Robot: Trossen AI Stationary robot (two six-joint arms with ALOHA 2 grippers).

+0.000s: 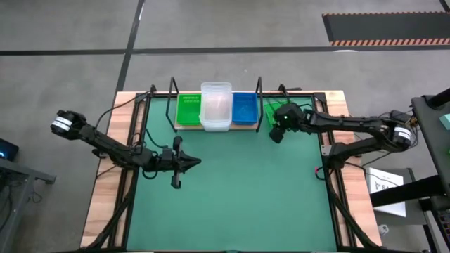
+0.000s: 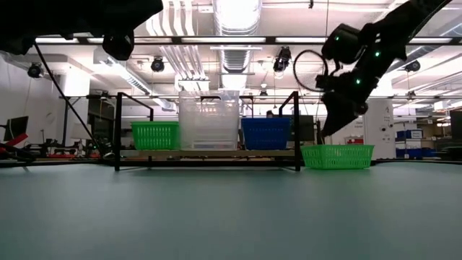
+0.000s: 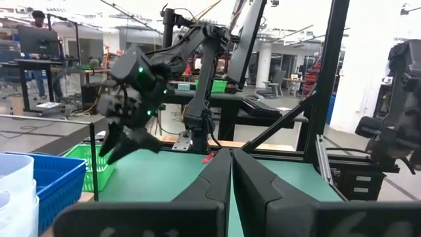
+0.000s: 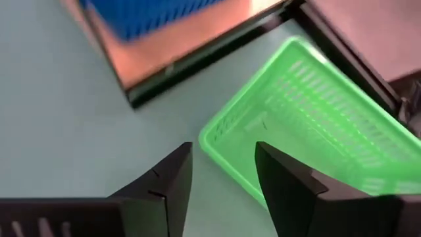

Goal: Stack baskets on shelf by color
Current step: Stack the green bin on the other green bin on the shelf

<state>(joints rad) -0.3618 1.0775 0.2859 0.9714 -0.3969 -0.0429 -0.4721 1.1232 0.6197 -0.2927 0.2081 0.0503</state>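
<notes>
On the shelf: green basket, stack of clear baskets, blue basket, side by side
Beside the shelf: loose green basket on the counter, just past the shelf's right end
Right jaws: partly open, holding nothing, hovering over the loose green basket's near rim
Left jaws: closed, empty, near the counter's left side
</notes>
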